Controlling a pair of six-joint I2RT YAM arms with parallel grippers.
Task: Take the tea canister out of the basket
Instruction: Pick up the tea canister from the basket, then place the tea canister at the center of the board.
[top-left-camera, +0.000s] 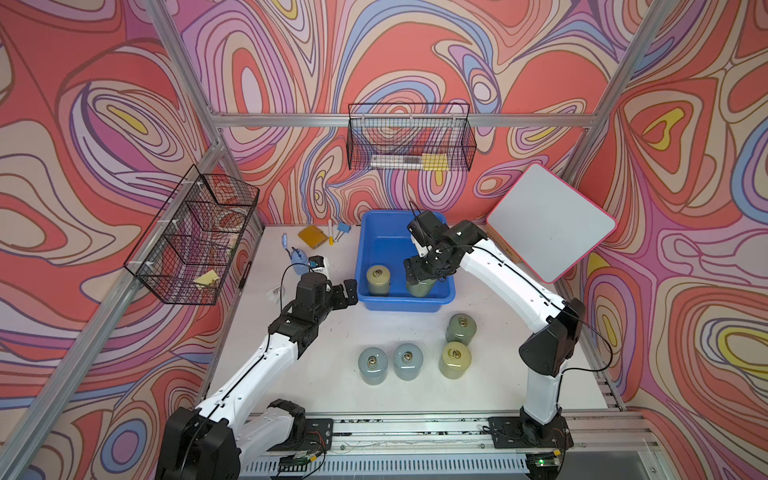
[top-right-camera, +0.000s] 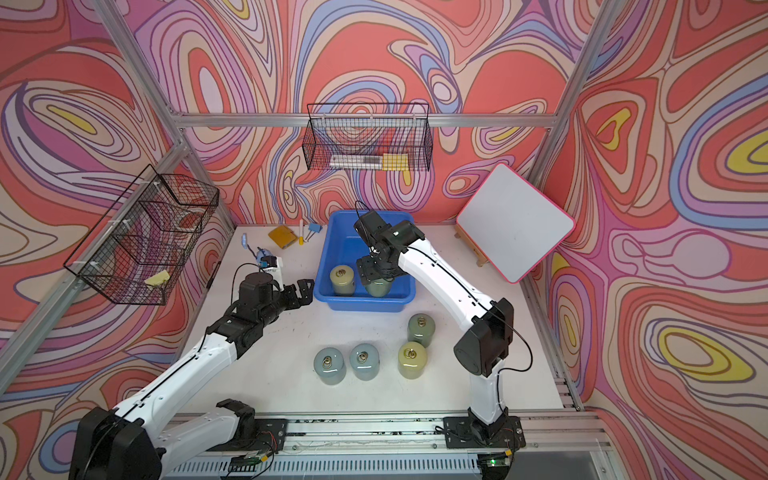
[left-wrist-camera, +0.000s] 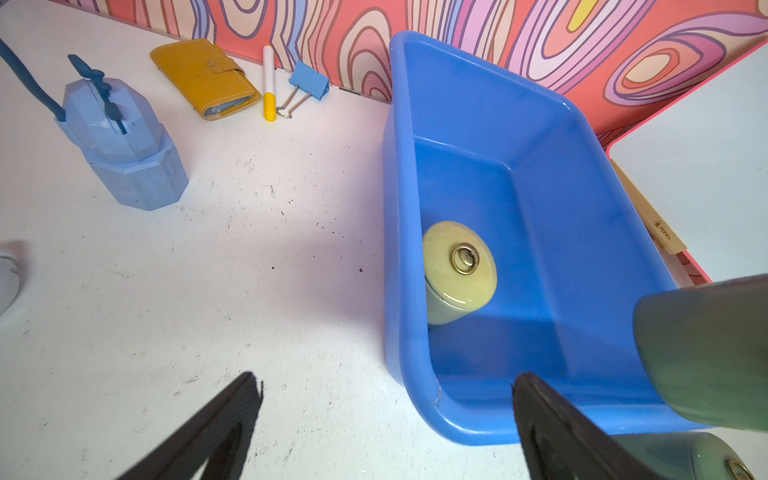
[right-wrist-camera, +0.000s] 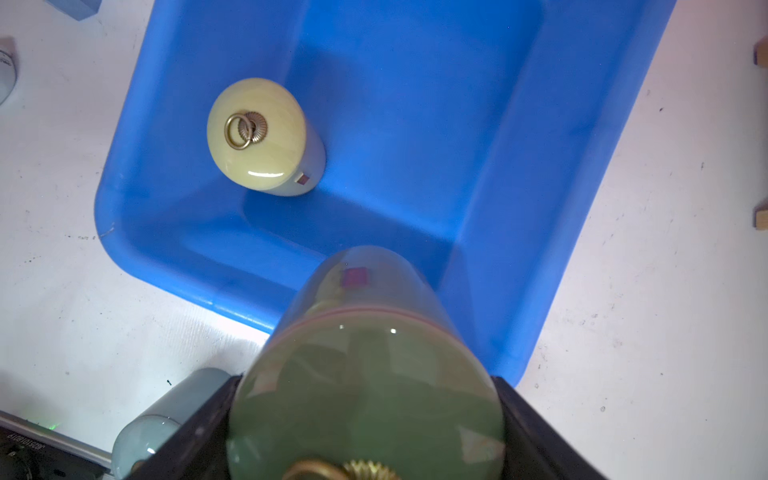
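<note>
Swirl-patterned pink-red walls (top-left-camera: 415, 50), aluminium frame (top-left-camera: 291, 120), scuffed white tabletop (top-left-camera: 498, 374).

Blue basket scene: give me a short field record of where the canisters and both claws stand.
basket: blue tub, two canisters within its outline
right claw: shut on dark green canister, which looks raised off the basket floor
yellow-lidded canister: upright on the basket floor, untouched
left claw: open, empty, beside the basket
outside canisters: four, upright, in front of the basket
</note>
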